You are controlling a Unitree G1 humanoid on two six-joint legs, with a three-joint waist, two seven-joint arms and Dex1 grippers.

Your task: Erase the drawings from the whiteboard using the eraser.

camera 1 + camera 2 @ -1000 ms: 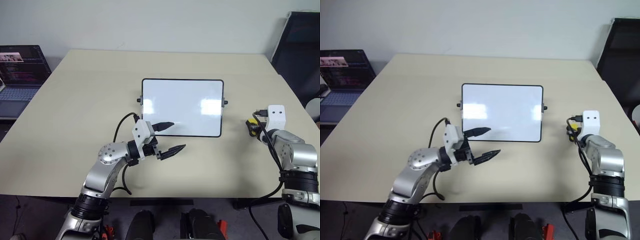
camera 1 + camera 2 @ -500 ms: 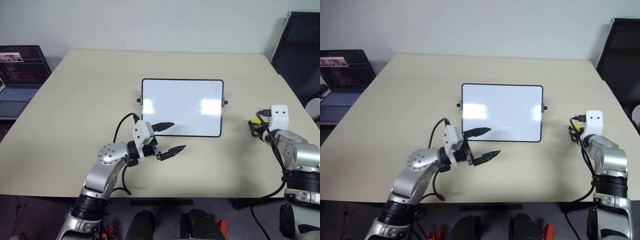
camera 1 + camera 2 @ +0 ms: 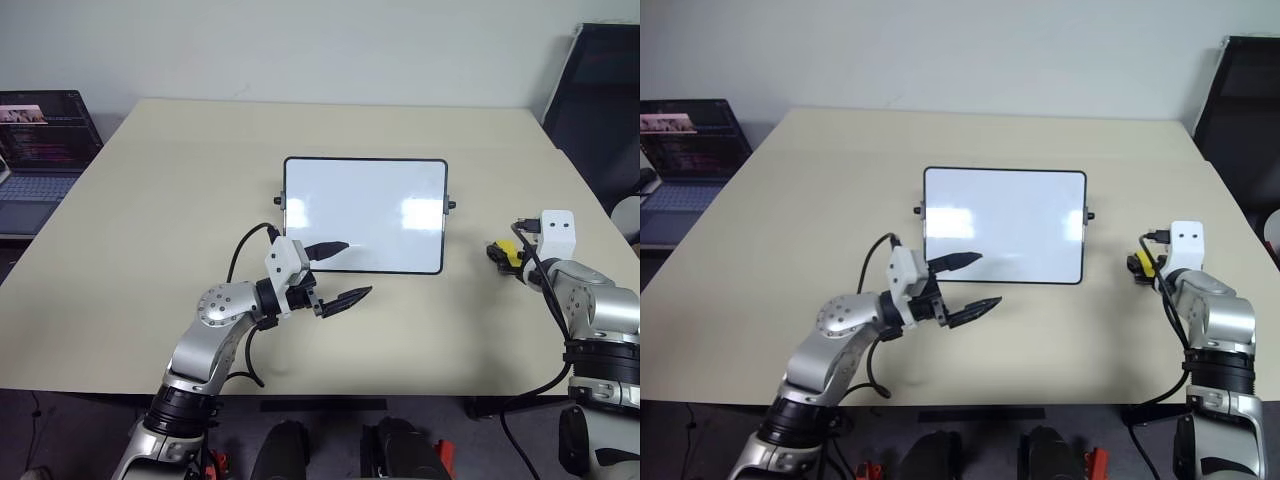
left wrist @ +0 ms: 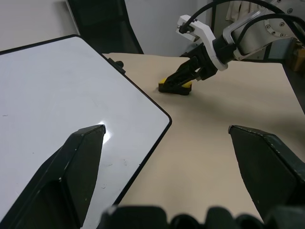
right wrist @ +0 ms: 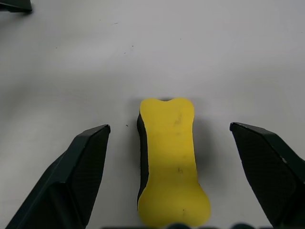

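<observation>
The eraser (image 5: 172, 160), a yellow bone-shaped block with a dark underside, lies on the matte beige bench (image 3: 180, 200) between the right tool's (image 3: 503, 256) wide-spread, empty fingers. The glossy, black-framed whiteboard (image 3: 365, 214) is blank; the left tool (image 3: 342, 273) gapes empty at its near edge.

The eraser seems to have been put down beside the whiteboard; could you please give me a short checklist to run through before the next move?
1. Whiteboard free of drawings: ok, its white face shows no red marks.
2. Eraser resting on the table: ok, it lies flat, yellow side up.
3. Right hand let go of the eraser: ok, its fingers stand wide on either side with gaps.
4. Eraser off the whiteboard: ok, it sits apart, to the board's right.
5. Left hand empty: ok, open, at the board's near left corner.
6. Right hand's way back free: cannot tell; the eraser lies between its fingers.
</observation>
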